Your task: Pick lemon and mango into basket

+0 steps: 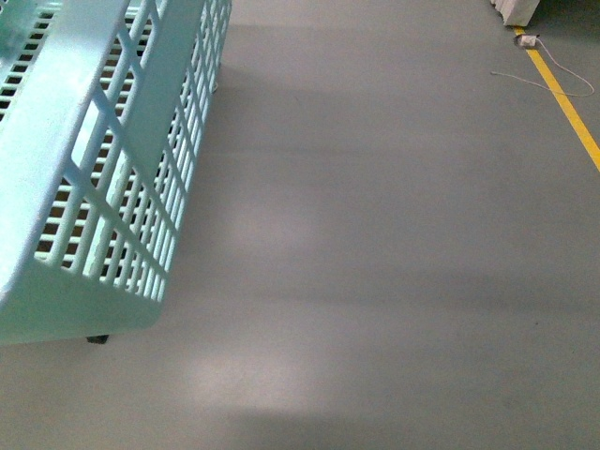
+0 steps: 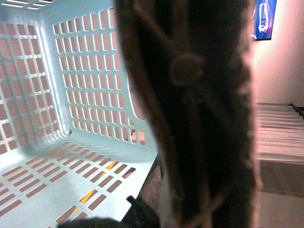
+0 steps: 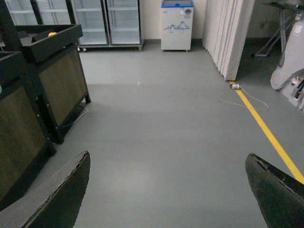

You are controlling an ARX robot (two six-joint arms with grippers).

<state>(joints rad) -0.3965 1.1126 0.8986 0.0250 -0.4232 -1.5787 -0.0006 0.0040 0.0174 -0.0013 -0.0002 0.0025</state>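
Observation:
The pale aqua basket (image 1: pixel 112 178) hangs tilted above the grey floor at the left of the front view. In the left wrist view its slotted inside (image 2: pixel 71 95) shows with no fruit visible in it, and a brown ribbed handle (image 2: pixel 199 118) fills the middle, very close and blurred. My left gripper is shut on the basket; its jaws are hidden behind the handle. My right gripper (image 3: pixel 168 190) is open and empty above bare floor, both dark fingertips (image 3: pixel 61 199) showing. The lemon and the mango are out of view.
Dark wooden crates on black frames (image 3: pixel 42 95) stand beside the right gripper, one holding something orange (image 3: pixel 52 34). Glass-door fridges (image 3: pixel 95 21) and a white freezer (image 3: pixel 176 23) line the far wall. A yellow floor line (image 1: pixel 567 108) and a loose cable (image 1: pixel 544 80) run along the right.

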